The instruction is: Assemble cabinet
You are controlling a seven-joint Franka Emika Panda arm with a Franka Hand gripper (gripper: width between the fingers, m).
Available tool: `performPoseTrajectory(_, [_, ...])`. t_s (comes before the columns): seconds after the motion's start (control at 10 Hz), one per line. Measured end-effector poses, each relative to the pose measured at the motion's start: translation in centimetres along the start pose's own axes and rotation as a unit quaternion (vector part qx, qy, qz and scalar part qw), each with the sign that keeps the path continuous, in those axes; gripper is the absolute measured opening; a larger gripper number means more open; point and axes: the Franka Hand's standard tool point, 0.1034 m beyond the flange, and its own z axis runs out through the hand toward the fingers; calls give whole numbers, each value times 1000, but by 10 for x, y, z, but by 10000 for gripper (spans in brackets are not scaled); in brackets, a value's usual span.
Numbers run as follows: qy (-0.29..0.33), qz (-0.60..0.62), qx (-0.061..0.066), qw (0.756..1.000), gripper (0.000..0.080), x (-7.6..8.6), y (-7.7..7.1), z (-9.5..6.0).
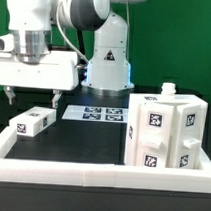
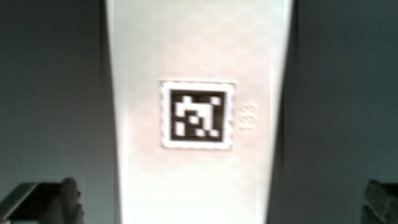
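White plastic, the large hollow box body (image 1: 168, 132) of the cabinet stands on my black worktop (image 1: 87, 143) at the exterior view's right. I judge the job well along, but the small white tagged block (image 1: 33, 122) lies loose at the exterior view's left, well apart from the body and not yet joined. My gripper (image 1: 32, 94) hangs just over that block, spread wide. Its dark fingertips (image 2: 48, 200) flank the block without touching it, grasping nothing.
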Motion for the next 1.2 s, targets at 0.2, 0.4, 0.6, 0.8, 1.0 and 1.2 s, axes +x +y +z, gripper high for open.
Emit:
performPoseTrajectory(0.2, [-3, -3, 0, 1000, 797, -2, -4, 3])
performPoseTrajectory(0.4, [-3, -11, -4, 1000, 797, -8, 0, 15])
performPoseTrajectory(0.6, [-4, -15, -11, 1000, 797, -16, 1, 31])
performPoseTrajectory(0.8, [-9, -16, -11, 1000, 797, -20, 1, 38])
performPoseTrajectory(1.0, [-10, -21, -11, 1000, 775, -19, -3, 38])
performPoseTrajectory(1.2, [-8, -25, -11, 1000, 606, -18, -7, 38])
